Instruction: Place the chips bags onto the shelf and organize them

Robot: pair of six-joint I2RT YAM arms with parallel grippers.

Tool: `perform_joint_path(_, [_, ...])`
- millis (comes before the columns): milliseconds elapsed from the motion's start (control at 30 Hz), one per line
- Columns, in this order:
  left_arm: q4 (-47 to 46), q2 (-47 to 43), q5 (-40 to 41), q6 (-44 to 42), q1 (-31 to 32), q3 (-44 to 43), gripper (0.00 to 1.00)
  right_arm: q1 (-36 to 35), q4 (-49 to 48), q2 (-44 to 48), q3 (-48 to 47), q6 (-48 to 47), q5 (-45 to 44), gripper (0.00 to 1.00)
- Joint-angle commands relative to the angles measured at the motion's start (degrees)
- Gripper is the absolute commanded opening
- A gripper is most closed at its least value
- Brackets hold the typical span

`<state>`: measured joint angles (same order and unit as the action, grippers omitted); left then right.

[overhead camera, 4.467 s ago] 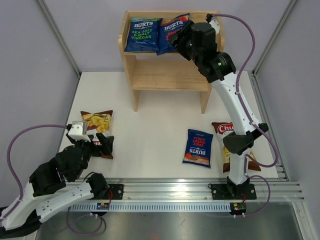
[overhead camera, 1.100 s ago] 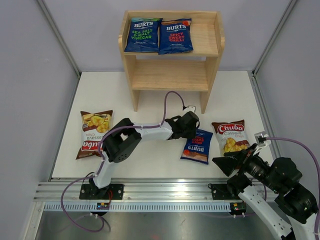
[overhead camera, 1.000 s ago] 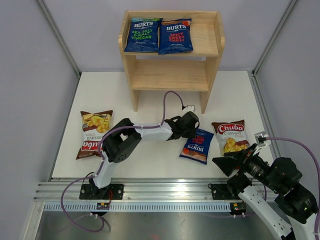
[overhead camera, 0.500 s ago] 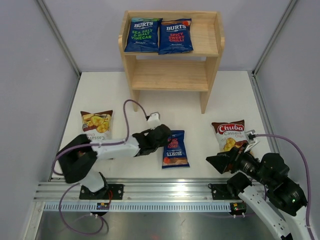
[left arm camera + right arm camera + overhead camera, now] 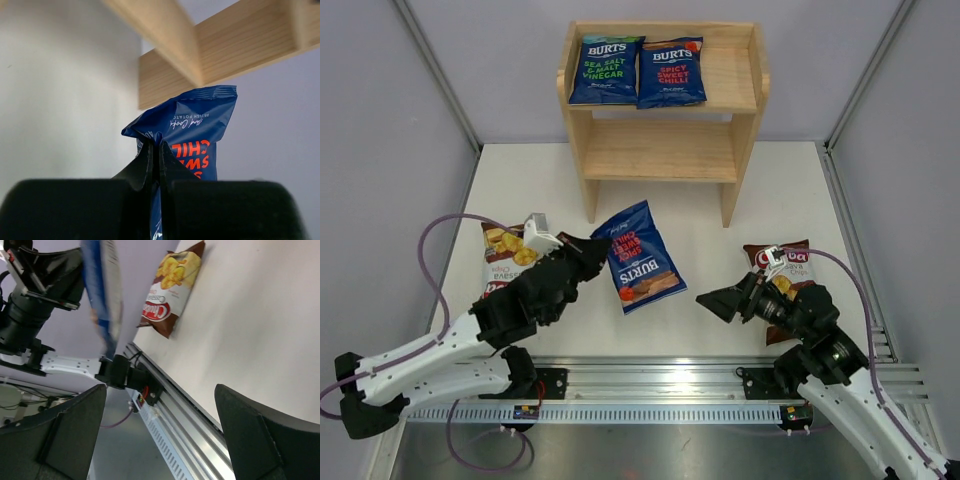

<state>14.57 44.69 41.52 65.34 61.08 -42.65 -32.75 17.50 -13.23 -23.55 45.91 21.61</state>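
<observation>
My left gripper [image 5: 599, 251] is shut on the edge of a dark blue BURTS chips bag [image 5: 640, 258], which it holds off the table in front of the shelf [image 5: 660, 150]. In the left wrist view its fingers [image 5: 148, 159] pinch that bag [image 5: 200, 130] below the wooden shelf [image 5: 230, 50]. Two BURTS bags [image 5: 607, 70] [image 5: 671, 72] lie on the top tier. A brown Chuba bag [image 5: 500, 240] lies at the left, partly under the left arm. Another Chuba bag [image 5: 790, 262] lies at the right, partly behind my right gripper [image 5: 718, 302], which is open and holds nothing.
The right wrist view shows the left Chuba bag [image 5: 172, 287], the blurred blue bag [image 5: 102, 295] and the aluminium rail [image 5: 200, 430] along the table's near edge. The shelf's lower tier [image 5: 660, 162] is bare. Grey walls enclose the white table [image 5: 720, 210].
The left arm has pulled back and lifted the blue bag off the table, up and to the left. The right gripper has moved left over the table, still open.
</observation>
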Motion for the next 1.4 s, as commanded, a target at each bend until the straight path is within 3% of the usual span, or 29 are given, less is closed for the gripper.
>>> perform_joint_path(0, [-4.1,-2.8,6.1,-3.9,0.8,-7.8,0.00,-0.2,-30.0,-4.4,3.6,9.5,5.1,0.97])
perform_joint_path(200, [-14.3,-1.5,8.1,-4.4,0.8,-13.3,0.00,-0.6,-50.5,-16.2,2.0,13.9,8.2,0.90])
perform_joint_path(300, [-21.9,-0.3,8.4,-1.0,0.9,-13.3,0.00,-3.0,-55.2,-21.7,-1.1,11.6,7.5,0.86])
perform_joint_path(400, [-26.5,1.4,9.2,2.5,0.9,-13.8,0.00,-8.0,-54.2,-25.2,-6.0,5.1,6.6,0.84])
perform_joint_path(533, [-27.4,3.6,9.8,5.4,1.2,-15.6,0.00,-12.7,-47.1,-25.9,-13.0,-5.9,-1.6,0.84])
perform_joint_path(900, [-26.5,5.0,11.9,13.6,2.9,-14.6,0.00,-12.8,-44.4,-29.7,-18.2,-14.4,-12.6,0.80])
perform_joint_path(1367, [-24.1,6.6,15.9,14.7,5.7,-14.7,0.00,-13.9,-45.8,-34.3,-22.2,-15.9,-11.2,0.66])
